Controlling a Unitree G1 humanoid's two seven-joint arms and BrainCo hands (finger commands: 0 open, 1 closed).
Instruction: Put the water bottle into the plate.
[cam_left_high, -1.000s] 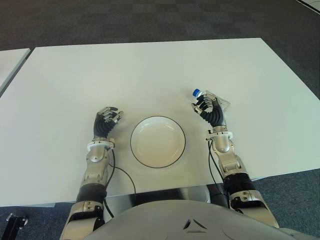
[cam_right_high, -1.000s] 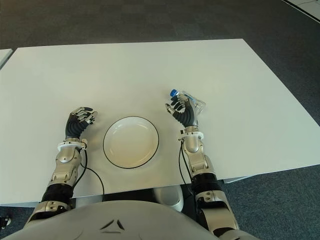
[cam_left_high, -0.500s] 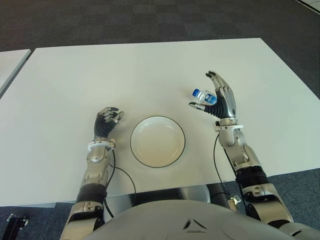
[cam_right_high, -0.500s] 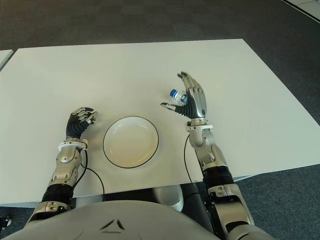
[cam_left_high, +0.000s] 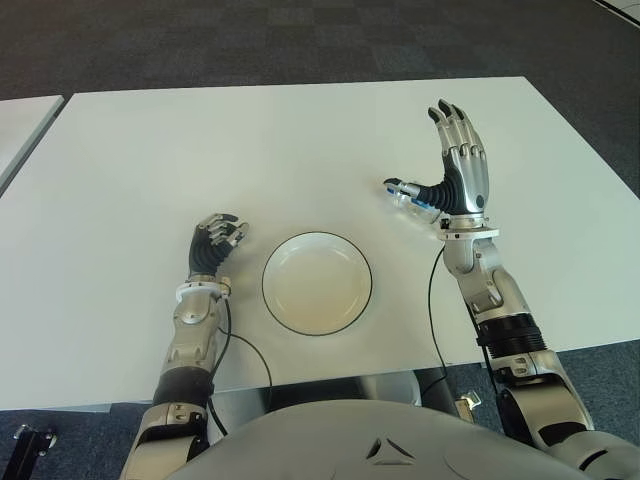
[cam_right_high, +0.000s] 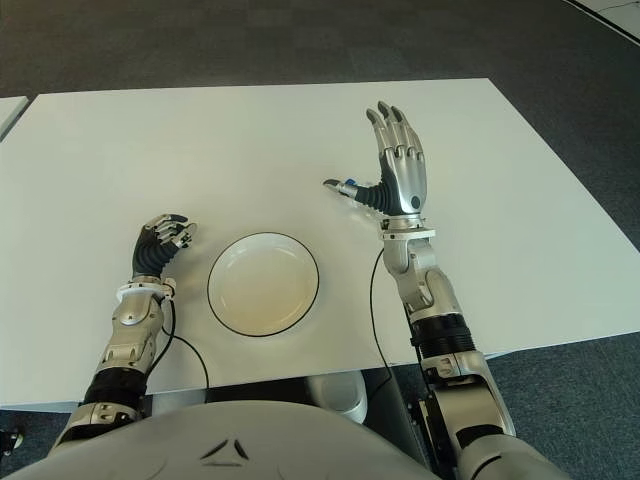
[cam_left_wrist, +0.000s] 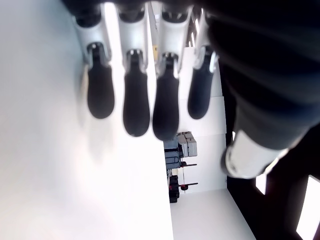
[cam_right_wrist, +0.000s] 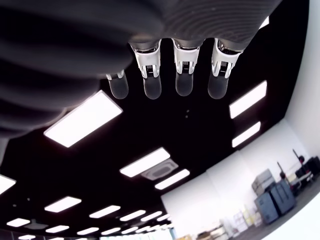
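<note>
The right hand (cam_left_high: 458, 170) is raised above the right half of the white surface (cam_left_high: 300, 140), toward its far edge, palm facing away from the robot and all four fingers (cam_right_wrist: 183, 75) extended straight and spread, with the thumb pointing sideways toward the plate side. The right wrist view shows the four fingertips against ceiling lights, with nothing between them; the hand holds nothing. The water bottle (cam_left_high: 404, 192), clear with a blue cap, shows just behind the thumb and the base of the palm in the left eye view, largely hidden by the hand; only the cap end and a short part of the body are visible. The bottle does not touch the thumb. The plate (cam_left_high: 317, 283), white and round with a dark rim, lies near the middle of the near edge of the surface and contains nothing; the bottle is apart from it, toward the right edge and farther from the robot. The left hand (cam_left_high: 214, 243) shows beside the plate on its left, near the near edge, with fingers curled inward and nothing in its grasp. A dark carpeted floor (cam_left_high: 300, 40) lies beyond the far edge.
</note>
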